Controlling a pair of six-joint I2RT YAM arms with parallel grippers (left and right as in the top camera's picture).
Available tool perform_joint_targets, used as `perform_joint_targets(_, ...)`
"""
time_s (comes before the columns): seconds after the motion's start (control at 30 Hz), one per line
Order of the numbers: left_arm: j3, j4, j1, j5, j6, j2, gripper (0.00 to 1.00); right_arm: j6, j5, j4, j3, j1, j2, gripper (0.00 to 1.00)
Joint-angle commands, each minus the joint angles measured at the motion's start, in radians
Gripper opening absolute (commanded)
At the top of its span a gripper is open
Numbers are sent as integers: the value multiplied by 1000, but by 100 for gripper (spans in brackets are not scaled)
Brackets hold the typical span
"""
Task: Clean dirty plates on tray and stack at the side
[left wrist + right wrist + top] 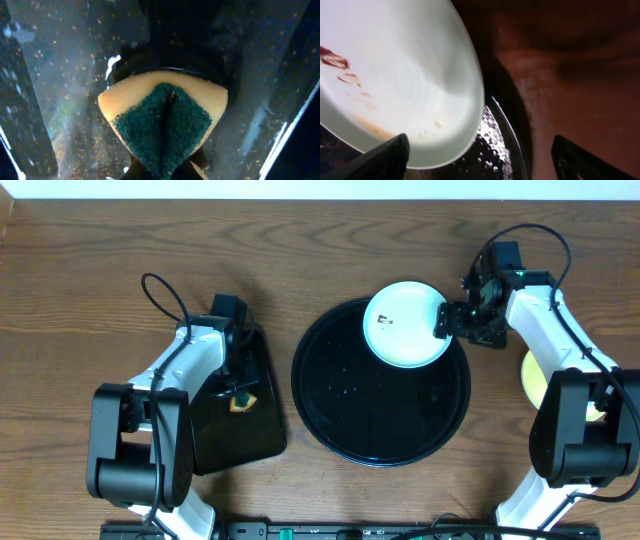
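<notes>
folded sponge point(165, 125) pinched tight in left gripper point(240, 392); right gripper point(480, 157) spread wide beside smeared pale-blue plate point(395, 75) at tray point(330, 415) rim

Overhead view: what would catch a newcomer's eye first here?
A pale plate with brown smears overlaps the far right rim of the big round black tray, and the right gripper sits open at its edge. On the left, the left gripper pinches a yellow-and-green sponge over a smaller rectangular black tray.
</notes>
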Motion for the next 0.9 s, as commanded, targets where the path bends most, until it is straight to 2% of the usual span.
perform_joint_targets(0.0,-6,0,6,-5,-4,3,8,-11,-32,20,0,22,-6,80)
perform_joint_targets(0.03,-6,1,6,-5,-4,3,7,1,-32,29,0,28,-6,78)
perform_joint_targets(0.13,-6,1,6,-5,-1,3,8,41,-30,60,0,45,-4,80)
perform_joint_targets(0.23,-6,0,6,-5,0,3,7,83,-26,84,0,52,2,88)
perform_joint_targets(0.3,-6,0,6,-5,3,3,7,120,-15,93,0,52,10,88)
perform_joint_targets(0.53,-6,-4,6,-5,7,3,7,314,79,76,0,51,75,85)
perform_joint_targets(0.67,-6,-5,6,-5,7,3,7,371,86,73,0,52,105,85)
perform_joint_targets(0.87,-6,-4,6,-4,7,3,7,410,93,101,0,61,116,73)
